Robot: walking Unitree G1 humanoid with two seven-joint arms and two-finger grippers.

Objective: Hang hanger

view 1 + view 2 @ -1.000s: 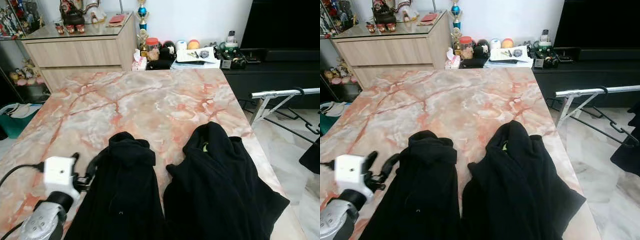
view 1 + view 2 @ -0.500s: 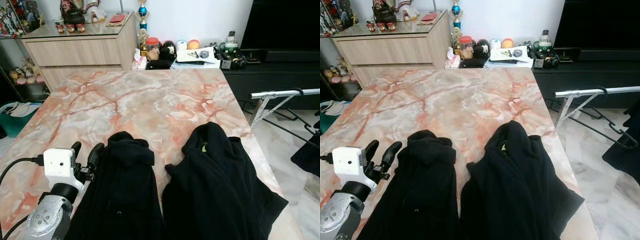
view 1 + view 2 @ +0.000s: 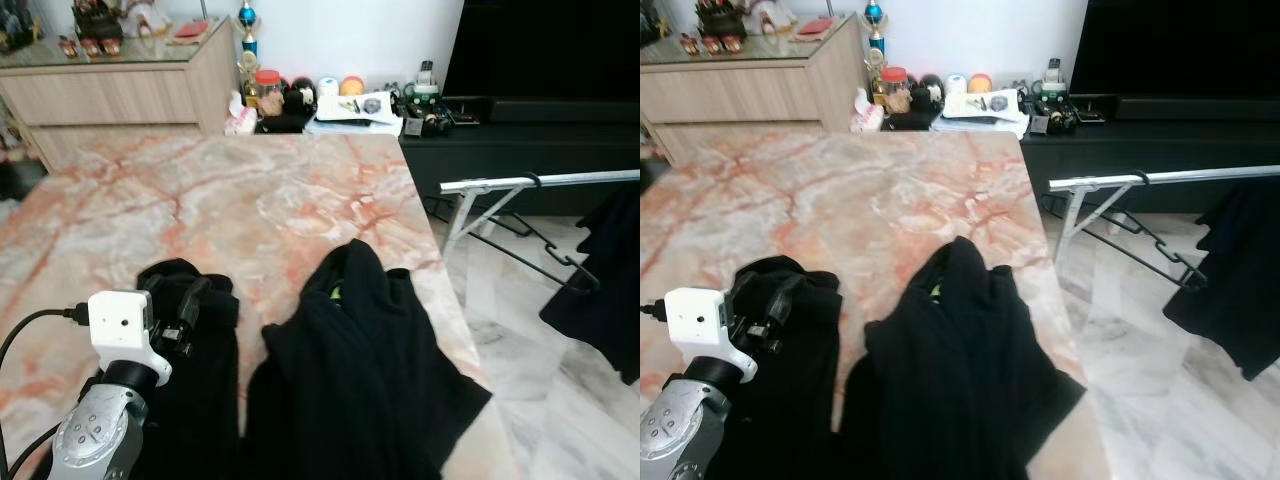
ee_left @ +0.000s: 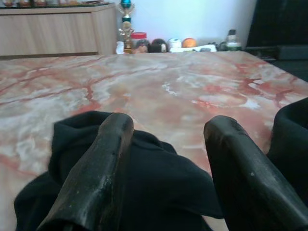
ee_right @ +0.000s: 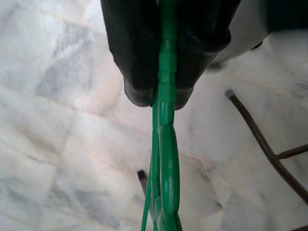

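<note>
Two end effectors in play, left to right. Left end effector (image 3: 178, 308) is over the left black garment (image 3: 205, 380) on the desk (image 3: 250, 190), fingers (image 4: 103, 159) spread apart with nothing between them; wrist view shows cloth bunched under the tips. It's moving, not parked.

Second black garment (image 3: 350, 380) lies just beside the first, a green bit showing at its collar, hem near the desk's right edge.

Right of the desk: metal rack (image 3: 530, 183) with a black hanger (image 3: 545, 255) hooked on the bar and a dark garment (image 3: 605, 290) hanging at the far right.

Right end effector (image 5: 166, 98) is pinched tight on the green hanger (image 5: 166, 159), seen in the right wrist view above marble floor (image 5: 62, 159), a dark rack leg (image 5: 260, 139) close by.

Handling, my read:
- hanger is thin moulded plastic: light, fairly stiff, flexes under side load, smooth so it can twist in the pinch
- current hold on the narrow edge is OK for carrying; hook end must stay free to drop over the bar
- cannot tell whether cloth hangs on it

In the way: occupied bar sections, so aim for the bare stretch between the black hanger and the rack's left end. Rack legs splay out low; the desk corner sits near that left end.
</note>
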